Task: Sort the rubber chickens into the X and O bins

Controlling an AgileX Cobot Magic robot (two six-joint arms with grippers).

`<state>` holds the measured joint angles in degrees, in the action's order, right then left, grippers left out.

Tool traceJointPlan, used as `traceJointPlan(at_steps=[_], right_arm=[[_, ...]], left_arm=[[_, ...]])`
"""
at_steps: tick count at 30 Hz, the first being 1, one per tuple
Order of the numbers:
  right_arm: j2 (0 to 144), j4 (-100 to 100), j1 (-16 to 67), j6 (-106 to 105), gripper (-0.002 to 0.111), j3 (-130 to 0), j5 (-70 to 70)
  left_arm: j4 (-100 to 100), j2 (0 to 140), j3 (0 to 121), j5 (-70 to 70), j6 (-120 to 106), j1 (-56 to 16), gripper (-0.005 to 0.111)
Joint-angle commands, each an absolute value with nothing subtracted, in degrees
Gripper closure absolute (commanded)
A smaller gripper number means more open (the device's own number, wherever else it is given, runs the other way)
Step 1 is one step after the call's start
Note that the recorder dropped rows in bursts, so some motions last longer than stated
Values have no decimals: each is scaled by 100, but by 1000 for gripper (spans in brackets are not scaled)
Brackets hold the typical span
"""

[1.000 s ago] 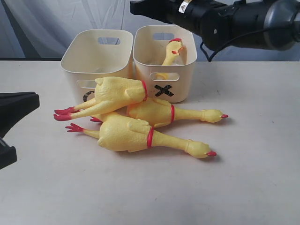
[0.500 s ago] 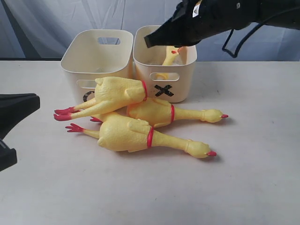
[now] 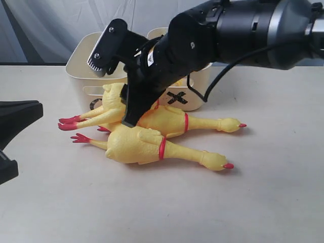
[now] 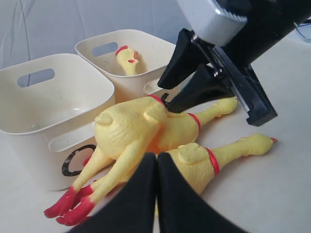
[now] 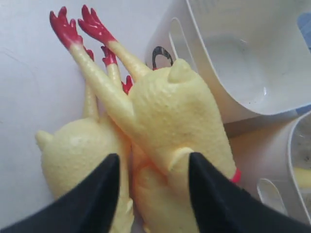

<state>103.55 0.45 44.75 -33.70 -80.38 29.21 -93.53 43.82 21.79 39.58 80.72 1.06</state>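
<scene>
From my station I see the right gripper (image 5: 153, 160) with its fingers spread, above the body of the top chicken (image 3: 112, 104); I cannot tell whether the pads touch it. That chicken lies across the middle chicken (image 3: 169, 121), which lies just behind the front chicken (image 3: 142, 144) on the table (image 3: 253, 202), all three just in front of the bins. The smaller chicken (image 4: 127, 60) stands in the X bin (image 3: 198, 88); the O bin (image 3: 81, 71) sits beside it, touching. My left gripper (image 4: 156, 158) is held up with its fingers pressed together, holding nothing.
</scene>
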Motion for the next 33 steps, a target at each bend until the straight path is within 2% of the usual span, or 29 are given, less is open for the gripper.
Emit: traceJointPlan(at_steps=[1, 9, 24, 26, 29, 33], right_arm=[[10598, 0, 4478, -3442, 37, -8011, 2715], [10998, -1530, 4478, -3442, 37, -8011, 2335], [11256, -1744, 4478, -3305, 37, -8011, 2031], [11256, -1744, 4478, -3292, 34, -8011, 2032], [11256, -1755, 4478, -3292, 22, -8011, 2032], [11256, -1782, 4478, -3292, 22, -8011, 1943]], left_arm=[[-9348, 4400, 2210, 3949, 8082, 103, 106], [-9348, 4400, 2210, 3949, 8082, 103, 106], [-9336, 4400, 2210, 3949, 8082, 103, 106], [-9336, 4400, 2210, 3949, 8082, 103, 106], [-9336, 4400, 2210, 3949, 8082, 103, 106], [-9336, 4400, 2210, 3949, 8082, 103, 106]])
